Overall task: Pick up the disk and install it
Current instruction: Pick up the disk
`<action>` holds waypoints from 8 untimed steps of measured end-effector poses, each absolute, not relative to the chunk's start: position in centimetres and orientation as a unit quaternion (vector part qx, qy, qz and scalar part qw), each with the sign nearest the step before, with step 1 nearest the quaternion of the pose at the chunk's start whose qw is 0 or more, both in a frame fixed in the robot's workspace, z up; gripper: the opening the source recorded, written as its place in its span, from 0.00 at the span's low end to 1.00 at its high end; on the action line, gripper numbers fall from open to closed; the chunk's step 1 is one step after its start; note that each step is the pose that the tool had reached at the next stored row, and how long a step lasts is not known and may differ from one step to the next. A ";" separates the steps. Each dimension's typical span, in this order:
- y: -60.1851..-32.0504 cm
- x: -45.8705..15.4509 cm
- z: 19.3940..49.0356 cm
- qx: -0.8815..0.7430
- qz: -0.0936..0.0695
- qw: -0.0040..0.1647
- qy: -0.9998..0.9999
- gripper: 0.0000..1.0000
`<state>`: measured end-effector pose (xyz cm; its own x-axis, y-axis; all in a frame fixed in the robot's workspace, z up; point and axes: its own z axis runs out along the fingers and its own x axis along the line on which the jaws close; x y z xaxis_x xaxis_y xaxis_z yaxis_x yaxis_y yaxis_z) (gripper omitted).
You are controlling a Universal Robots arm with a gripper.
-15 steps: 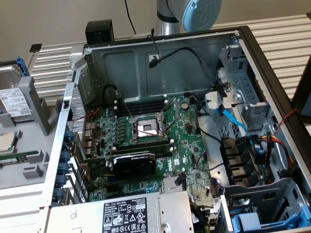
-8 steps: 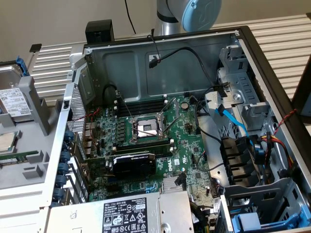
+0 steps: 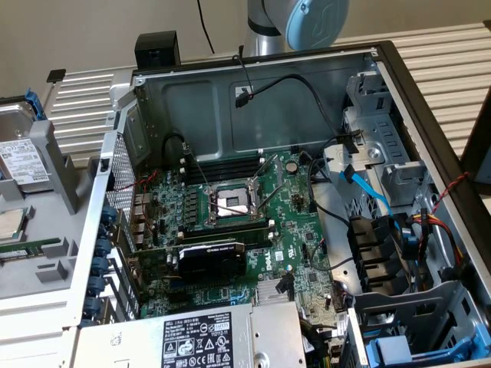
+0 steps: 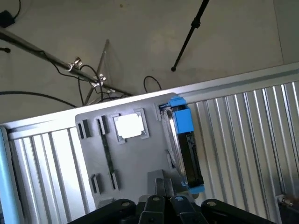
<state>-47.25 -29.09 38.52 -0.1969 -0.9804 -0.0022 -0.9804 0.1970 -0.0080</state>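
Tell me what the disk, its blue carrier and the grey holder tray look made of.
The disk: bare silver-grey metal with a dull sheen, white paper-like label. Its blue carrier: moulded plastic, matte, uniform colour. The grey holder tray: probably plastic, judging by its flat matte grey and moulded slots; painted metal can't be ruled out.

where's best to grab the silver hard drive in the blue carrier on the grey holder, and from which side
Probably pinch the silver-grey metal hard drive across its two flat faces, midway along its exposed long edge, coming from above. It stands on edge in a slot of the grey plastic holder, with the blue carrier framing it.
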 end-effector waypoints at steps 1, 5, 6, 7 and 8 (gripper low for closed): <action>-29.0 -47.3 38.5 -0.637 -0.002 0.003 0.771 0.11; -28.7 -47.5 38.5 -0.647 -0.002 0.003 0.762 0.11; -28.6 -47.5 38.5 -0.648 -0.002 0.003 0.761 0.11; -28.5 -47.6 38.5 -0.649 -0.002 0.003 0.761 0.11; -28.4 -47.6 38.5 -0.650 -0.002 0.003 0.760 0.11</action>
